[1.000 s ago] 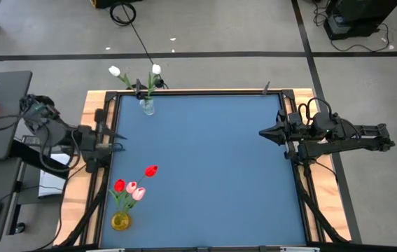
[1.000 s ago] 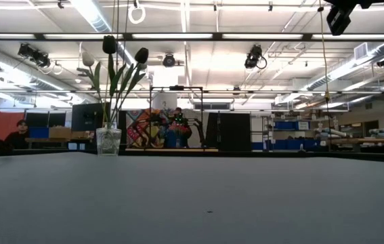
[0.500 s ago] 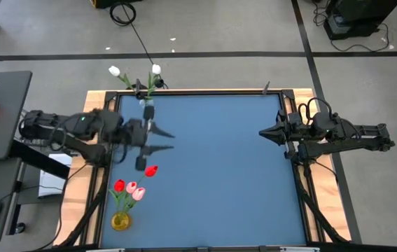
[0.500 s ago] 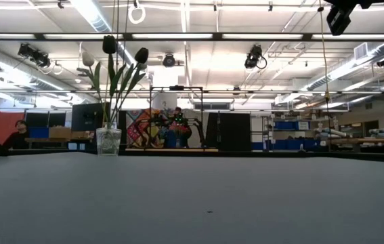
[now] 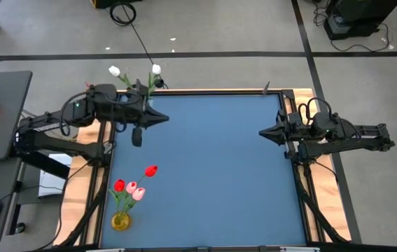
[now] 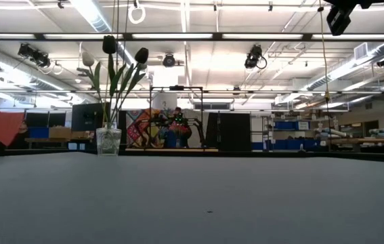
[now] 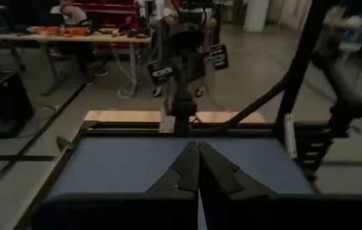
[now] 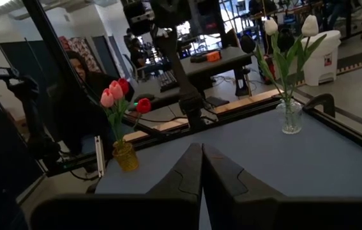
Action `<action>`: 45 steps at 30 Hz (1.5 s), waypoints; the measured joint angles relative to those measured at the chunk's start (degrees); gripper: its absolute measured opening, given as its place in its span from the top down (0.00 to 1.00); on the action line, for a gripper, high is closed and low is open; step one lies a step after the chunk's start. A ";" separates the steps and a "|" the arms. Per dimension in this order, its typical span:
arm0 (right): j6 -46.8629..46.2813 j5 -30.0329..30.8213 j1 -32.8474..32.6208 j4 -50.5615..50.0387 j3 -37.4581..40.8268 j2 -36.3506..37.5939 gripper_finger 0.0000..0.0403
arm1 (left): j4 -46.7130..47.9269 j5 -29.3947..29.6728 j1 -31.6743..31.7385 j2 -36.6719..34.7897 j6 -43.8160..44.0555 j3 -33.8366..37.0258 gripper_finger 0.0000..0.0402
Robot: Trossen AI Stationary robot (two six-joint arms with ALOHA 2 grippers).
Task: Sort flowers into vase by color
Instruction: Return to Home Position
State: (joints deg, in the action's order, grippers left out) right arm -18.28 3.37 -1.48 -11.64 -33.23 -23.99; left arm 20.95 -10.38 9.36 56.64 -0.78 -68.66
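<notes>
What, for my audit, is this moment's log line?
left gripper shut, far-left corner; right gripper shut, right edge; red, pink tulips in yellow vase

Across the middle of the high view you have a tabletop point(image 5: 212, 175) covered in matt blue, smooth and even. At the lower left, its wooden border point(image 5: 79, 210) shows bare, pale wood. The clear vase point(image 6: 108, 141) at the left of the low view is patterned glass that catches the light. The yellow vase point(image 8: 126, 156), left of centre in the right wrist view, looks glossy. Your left hand point(image 7: 198, 156) and right hand point(image 8: 202, 160) look like dark, matt plastic. The floor point(image 5: 219, 28) is grey, smooth and faintly shiny.
</notes>
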 joint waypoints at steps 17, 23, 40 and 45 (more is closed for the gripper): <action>0.17 9.14 0.07 4.67 -0.02 -1.18 0.95 | -18.69 4.49 0.88 -15.15 5.61 27.04 0.99; 1.64 15.92 0.50 17.94 -0.09 -6.04 0.95 | -23.47 3.08 -0.77 -24.89 1.79 39.68 0.99; 6.40 5.99 4.13 23.87 -0.37 -25.60 0.97 | -24.89 5.38 -0.87 -37.36 0.03 47.58 0.99; 6.29 5.59 6.44 22.17 5.12 -15.40 0.97 | -22.87 5.34 -0.99 -37.94 0.67 47.58 0.99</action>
State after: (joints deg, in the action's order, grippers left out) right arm -11.99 8.96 4.97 10.53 -28.11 -39.39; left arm -1.93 -5.04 8.37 18.71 -0.12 -21.08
